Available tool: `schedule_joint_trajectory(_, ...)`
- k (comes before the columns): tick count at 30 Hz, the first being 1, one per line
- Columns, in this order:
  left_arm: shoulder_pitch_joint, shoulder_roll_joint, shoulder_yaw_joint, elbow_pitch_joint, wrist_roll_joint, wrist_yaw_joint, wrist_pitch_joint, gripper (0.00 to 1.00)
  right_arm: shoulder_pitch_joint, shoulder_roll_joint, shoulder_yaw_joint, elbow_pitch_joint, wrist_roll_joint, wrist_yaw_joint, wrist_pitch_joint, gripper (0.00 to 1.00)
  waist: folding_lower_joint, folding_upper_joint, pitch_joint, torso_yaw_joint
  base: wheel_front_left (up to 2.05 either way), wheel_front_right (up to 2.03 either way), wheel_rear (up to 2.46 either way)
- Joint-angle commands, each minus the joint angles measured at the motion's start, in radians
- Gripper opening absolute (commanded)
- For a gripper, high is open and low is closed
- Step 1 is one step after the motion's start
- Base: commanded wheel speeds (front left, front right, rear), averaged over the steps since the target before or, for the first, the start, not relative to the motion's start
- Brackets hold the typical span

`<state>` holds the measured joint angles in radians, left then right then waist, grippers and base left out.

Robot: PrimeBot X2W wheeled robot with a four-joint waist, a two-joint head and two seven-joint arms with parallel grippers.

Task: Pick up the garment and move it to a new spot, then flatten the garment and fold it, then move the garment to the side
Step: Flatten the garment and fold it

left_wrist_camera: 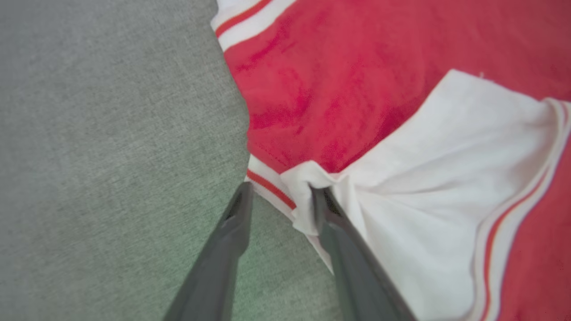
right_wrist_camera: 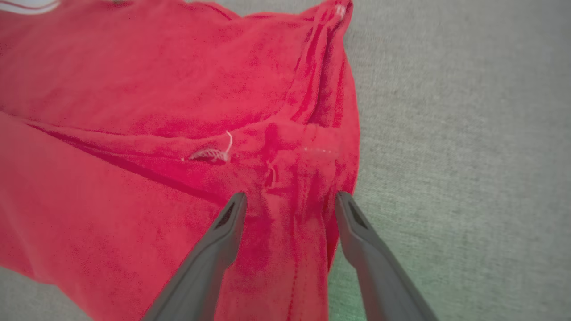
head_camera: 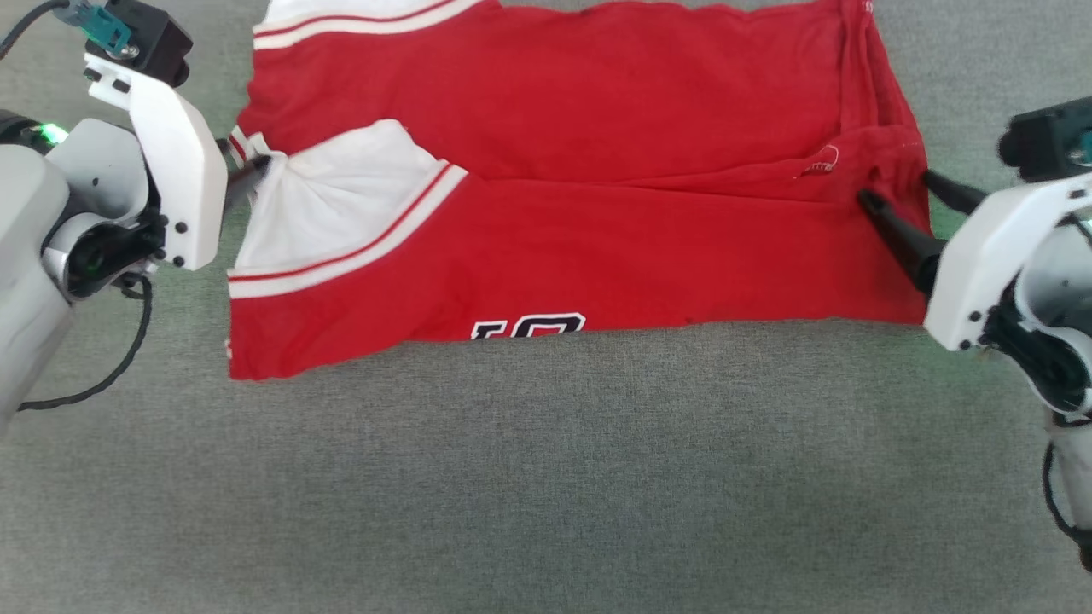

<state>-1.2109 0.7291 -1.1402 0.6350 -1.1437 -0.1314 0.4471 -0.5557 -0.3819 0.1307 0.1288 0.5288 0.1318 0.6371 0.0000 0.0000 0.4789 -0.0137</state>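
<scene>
At garment (head_camera: pixel 597 213) ends: left gripper (left_wrist_camera: pixel 282 189) parted astride sleeve cuff (left_wrist_camera: pixel 303 196); right gripper (right_wrist_camera: pixel 290 196) parted astride hem (right_wrist_camera: pixel 294 267).

Garment (head_camera: pixel 648 230) between left gripper (head_camera: pixel 252 170) and right gripper (head_camera: pixel 896 188)

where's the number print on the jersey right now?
Head view: the number print sits at the near edge of the garment, slightly left of centre, below and right of the white sleeve panel.

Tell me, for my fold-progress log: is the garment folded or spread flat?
Folded: a layer edge crosses the garment, and its number print is cut off at the near edge.
</scene>
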Motion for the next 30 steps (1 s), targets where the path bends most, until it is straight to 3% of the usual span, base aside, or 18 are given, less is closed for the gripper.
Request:
schedule_joint_trajectory(1, -0.008, 0.011, 0.0, -0.006, -0.012, 0.003, 0.009, 1.0, 0.018, -0.004, -0.013, -0.018, 0.006, -0.002, -0.015, 1.0, 0.0, 0.0, -0.017, 0.005, 0.0, 0.0, 0.0)
schedule_joint_trajectory(5, 0.009, 0.041, 0.004, -0.056, -0.017, 0.011, 0.017, 1.0, 0.063, -0.002, -0.077, -0.085, -0.016, -0.002, -0.06, 1.0, 0.0, 0.0, -0.049, 0.016, 0.0, 0.0, 0.0)
schedule_joint_trajectory(9, 0.051, 0.088, 0.012, -0.16, -0.044, 0.058, 0.027, 1.0, 0.126, 0.029, -0.159, -0.166, -0.049, -0.002, -0.121, 1.0, 0.0, 0.0, -0.077, 0.023, 0.0, 0.0, 0.0)
schedule_joint_trajectory(15, 0.146, 0.175, 0.021, -0.391, -0.108, 0.179, 0.06, 1.0, 0.221, 0.11, -0.262, -0.27, -0.109, -0.001, -0.2, 1.0, 0.0, 0.0, -0.097, 0.025, 0.0, 0.0, 0.0)
schedule_joint_trajectory(24, 0.285, 0.301, 0.021, -0.688, -0.193, 0.389, 0.082, 1.0, 0.322, 0.216, -0.318, -0.382, -0.137, -0.001, -0.191, 1.0, 0.0, 0.0, -0.086, -0.002, 0.0, 0.0, 0.0)
schedule_joint_trajectory(27, 0.315, 0.319, 0.016, -0.702, -0.202, 0.43, 0.075, 1.0, 0.339, 0.241, -0.321, -0.4, -0.14, -0.001, -0.184, 1.0, 0.0, 0.0, -0.078, -0.014, 0.0, 0.0, 0.0)
schedule_joint_trajectory(30, 0.34, 0.315, 0.016, -0.656, -0.212, 0.435, 0.058, 1.0, 0.353, 0.259, -0.311, -0.406, -0.135, -0.001, -0.168, 1.0, 0.0, 0.0, -0.067, -0.026, 0.0, 0.0, 0.0)
